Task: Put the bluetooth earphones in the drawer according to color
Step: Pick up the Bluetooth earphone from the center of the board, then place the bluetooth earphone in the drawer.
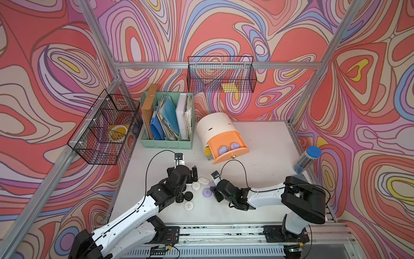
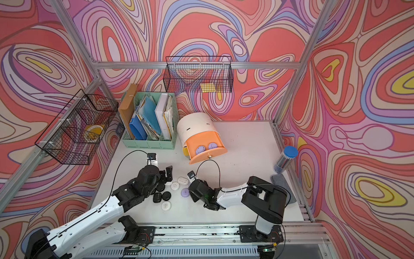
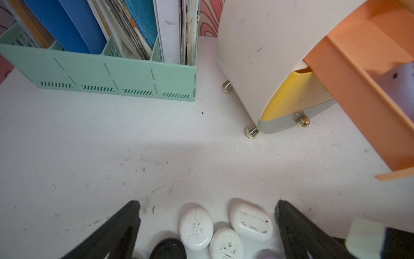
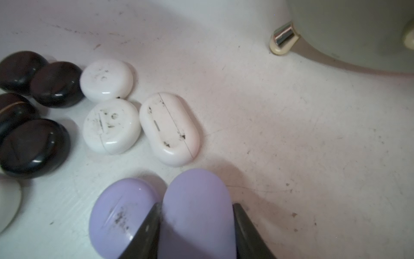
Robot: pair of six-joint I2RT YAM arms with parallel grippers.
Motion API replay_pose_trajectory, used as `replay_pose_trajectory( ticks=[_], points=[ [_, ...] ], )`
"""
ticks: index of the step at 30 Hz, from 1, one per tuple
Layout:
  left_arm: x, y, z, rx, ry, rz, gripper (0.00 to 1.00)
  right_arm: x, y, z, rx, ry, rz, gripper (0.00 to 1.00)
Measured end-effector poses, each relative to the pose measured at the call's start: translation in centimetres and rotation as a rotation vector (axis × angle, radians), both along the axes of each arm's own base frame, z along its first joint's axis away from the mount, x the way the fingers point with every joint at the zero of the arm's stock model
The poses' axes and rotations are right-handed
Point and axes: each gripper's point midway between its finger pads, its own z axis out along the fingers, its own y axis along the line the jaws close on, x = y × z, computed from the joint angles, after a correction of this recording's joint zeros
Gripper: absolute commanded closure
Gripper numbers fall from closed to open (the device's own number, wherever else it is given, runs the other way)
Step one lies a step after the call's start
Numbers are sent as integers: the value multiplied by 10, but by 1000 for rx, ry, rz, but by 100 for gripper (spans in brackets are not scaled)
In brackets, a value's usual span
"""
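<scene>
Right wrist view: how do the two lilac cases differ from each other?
The gripped lilac case sits between the right jaws, which are closed on it; the loose lilac case lies outside them, beside one jaw. The loose one carries dark scuffs; the gripped one looks nearly clean. Both are smooth, rounded and lilac.

The chest [image 2: 197, 130] is standing at the far side with its peach top drawer [image 2: 207, 154] hanging open and two lilac cases [image 2: 200, 149] lying inside. Nearer, white cases [image 2: 175, 186] and black cases [image 2: 166, 196] are lying clustered between the left gripper [image 2: 166, 177] and the right gripper [image 2: 190, 194], with a loose lilac case [image 2: 185, 192] sitting just beside the right one.
</scene>
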Motion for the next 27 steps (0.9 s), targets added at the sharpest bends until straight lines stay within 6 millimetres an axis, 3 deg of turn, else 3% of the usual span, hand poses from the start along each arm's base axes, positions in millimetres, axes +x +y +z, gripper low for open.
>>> replay_pose_trajectory(
  ticks=[3, 10, 16, 23, 27],
  points=[
    [4, 9, -8, -32, 28, 30, 1, -1, 9, 23, 41, -10, 17, 91],
    [9, 19, -23, -114, 85, 69, 1, -2, 39, 102, 191, -40, 90, 91],
    [8, 18, -20, -145, 74, 63, 1, -2, 61, 162, 274, -72, 148, 90],
    [4, 20, -30, -142, 91, 61, 1, 16, 71, 217, 262, -153, 117, 87],
    [4, 19, -30, -146, 91, 59, 1, 33, 68, 231, 213, -196, 60, 87]
  ],
)
